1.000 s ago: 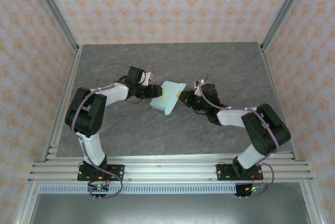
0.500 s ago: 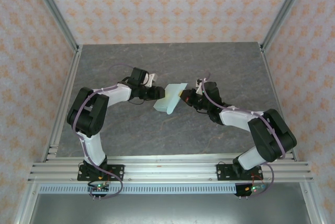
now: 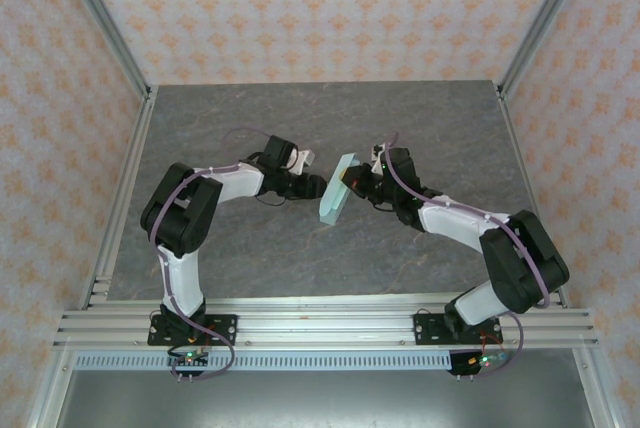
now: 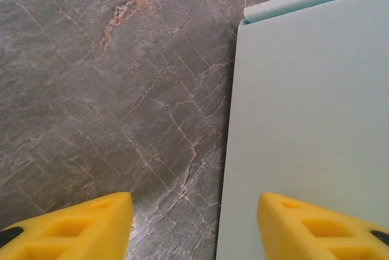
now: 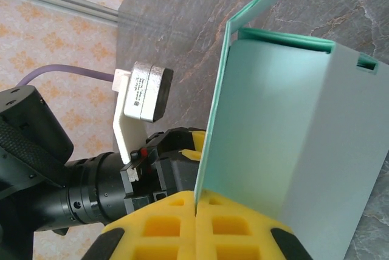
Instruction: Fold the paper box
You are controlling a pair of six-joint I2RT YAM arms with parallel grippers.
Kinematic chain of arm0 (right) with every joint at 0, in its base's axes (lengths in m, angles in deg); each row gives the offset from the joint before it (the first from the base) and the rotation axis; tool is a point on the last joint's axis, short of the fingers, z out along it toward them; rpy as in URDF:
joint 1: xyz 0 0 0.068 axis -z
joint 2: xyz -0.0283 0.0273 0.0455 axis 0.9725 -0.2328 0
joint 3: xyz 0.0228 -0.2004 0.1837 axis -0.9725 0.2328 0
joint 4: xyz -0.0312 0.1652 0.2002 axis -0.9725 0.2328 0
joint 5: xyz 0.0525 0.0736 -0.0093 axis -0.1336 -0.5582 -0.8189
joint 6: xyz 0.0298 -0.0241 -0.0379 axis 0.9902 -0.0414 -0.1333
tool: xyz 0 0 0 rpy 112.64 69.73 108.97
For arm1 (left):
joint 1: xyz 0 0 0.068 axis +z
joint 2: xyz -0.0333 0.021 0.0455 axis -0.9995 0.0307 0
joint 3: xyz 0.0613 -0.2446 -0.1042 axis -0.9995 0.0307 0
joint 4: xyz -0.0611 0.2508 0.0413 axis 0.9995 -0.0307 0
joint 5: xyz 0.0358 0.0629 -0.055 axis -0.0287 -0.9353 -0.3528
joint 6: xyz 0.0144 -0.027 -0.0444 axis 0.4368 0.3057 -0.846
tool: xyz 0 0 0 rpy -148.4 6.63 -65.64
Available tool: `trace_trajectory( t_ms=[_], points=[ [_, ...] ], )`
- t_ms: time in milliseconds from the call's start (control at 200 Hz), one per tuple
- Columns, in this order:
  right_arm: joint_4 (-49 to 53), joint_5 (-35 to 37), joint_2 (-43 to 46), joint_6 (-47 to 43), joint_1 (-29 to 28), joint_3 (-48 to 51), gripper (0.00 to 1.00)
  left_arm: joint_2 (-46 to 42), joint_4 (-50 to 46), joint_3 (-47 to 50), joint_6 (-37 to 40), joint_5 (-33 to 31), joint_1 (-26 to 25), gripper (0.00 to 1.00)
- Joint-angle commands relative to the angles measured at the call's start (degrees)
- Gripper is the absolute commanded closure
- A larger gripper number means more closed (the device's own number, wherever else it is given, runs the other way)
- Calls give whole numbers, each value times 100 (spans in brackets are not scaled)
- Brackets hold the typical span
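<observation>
Turned edge-up now, paper box (image 3: 334,191) hangs over grey marbled table (image 3: 250,248).

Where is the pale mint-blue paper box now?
In the top view, the pale mint-blue paper box is mid-table between the left gripper and the right gripper, which pinches it.

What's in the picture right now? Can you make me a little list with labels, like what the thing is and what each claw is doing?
Thing: pale mint-blue thin card paper box, partly folded
Shape: panels bent into an open sleeve, one flap sticking out at an end
Place: over the middle of the grey stone-look table, between the two arms
Right gripper: shut, pinching the edge of one panel
Left gripper: jaws apart, at the box's flat side; cannot tell whether it touches
</observation>
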Motion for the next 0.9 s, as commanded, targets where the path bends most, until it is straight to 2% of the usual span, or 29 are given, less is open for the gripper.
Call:
trace_trajectory(
  t_ms=[0, 65, 200, 280, 385, 520, 666, 896],
  points=[
    [454, 487, -44, -256, -73, -193, 96, -38, -246, -70, -59, -133, -74, 43],
    [605, 597, -44, -319, -95, -217, 96, -103, -289, -27, -79, -499, -71, 42],
    [770, 766, -56, -372, -126, -202, 96, -989, -271, 374, -154, -1783, -70, 39],
    [780, 774, -93, -371, -133, -188, 96, -1691, 78, 922, -196, -2388, -100, 37],
    [784, 790, -117, -380, -133, -201, 96, -2617, 945, 1801, -124, -2520, -322, 31],
    [824, 807, -140, -399, -134, -228, 96, -3426, 1839, 2635, 494, -2796, -1055, 22],
    [822, 785, -194, -399, -132, -259, 96, -3555, 2179, 2814, 1069, -2958, -1537, 18],
    [796, 783, -188, -389, -140, -256, 96, -2871, 2013, 2320, 1606, -3388, -1951, 15]
  ],
)
